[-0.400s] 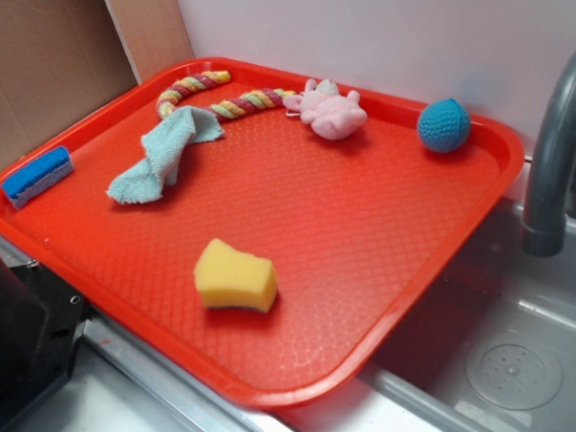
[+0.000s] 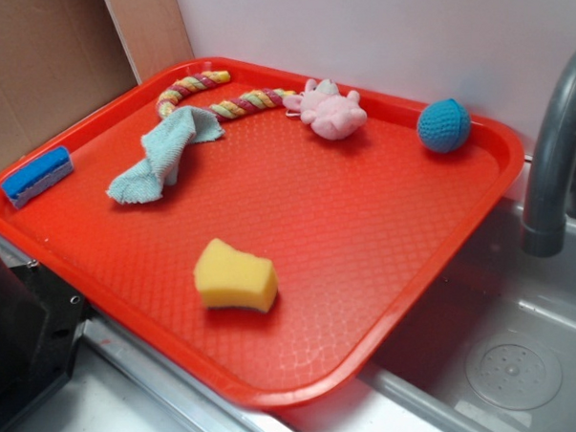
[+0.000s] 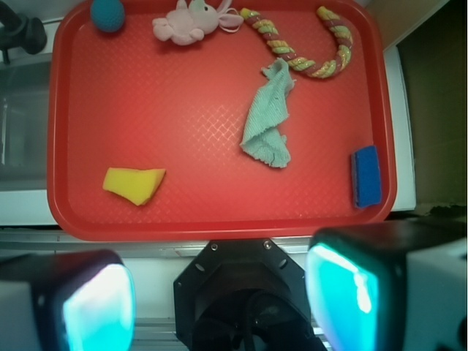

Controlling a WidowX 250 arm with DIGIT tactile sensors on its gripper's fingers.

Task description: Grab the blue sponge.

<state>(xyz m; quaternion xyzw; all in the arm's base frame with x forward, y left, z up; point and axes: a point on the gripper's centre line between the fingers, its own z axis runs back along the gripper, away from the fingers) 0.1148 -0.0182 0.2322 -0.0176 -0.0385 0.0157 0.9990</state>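
Nothing has moved. Blue sponge [image 2: 37,175] lies at the red tray's [image 2: 386,279] edge; gripper [image 3: 219,292] hangs spread wide, empty, well apart.

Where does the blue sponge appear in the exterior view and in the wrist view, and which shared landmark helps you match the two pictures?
Exterior view: the blue sponge lies at the far left edge of the red tray.
Wrist view: it lies at the tray's right edge, near the lower right corner.
Shared landmark: the teal cloth, the sponge's nearest neighbour in both views.
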